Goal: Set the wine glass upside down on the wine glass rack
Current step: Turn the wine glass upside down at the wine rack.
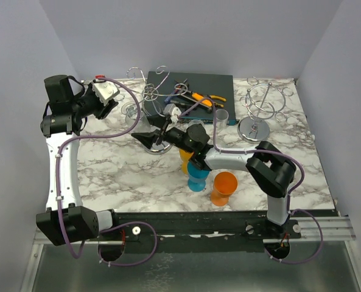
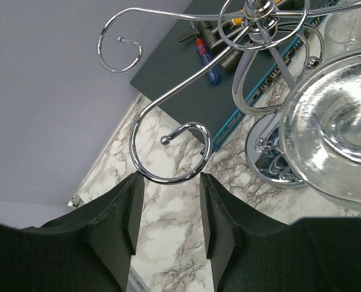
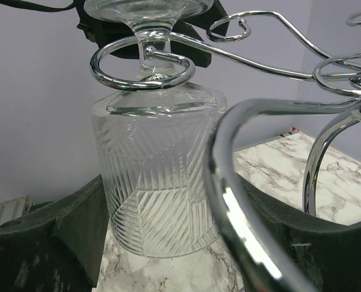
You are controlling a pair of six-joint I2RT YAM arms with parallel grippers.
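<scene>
The wine glass [image 3: 159,182] hung bowl down, its stem threaded through a loop of the rack [image 3: 137,70], with the foot above the wire. The right claw [image 3: 168,240] had a finger on either side of the bowl; we could not tell whether it gripped. We judged it best to open slowly and back straight out, avoiding the chrome arm in front. The left claw [image 2: 168,213] gaped empty below a spare curl. Only the right wrist view showed the stem seated; from above, the glass was lost among the wire.

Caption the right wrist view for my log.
Inverted wine glass, stem hooked in the rack, bowl inside the right gripper.
</scene>
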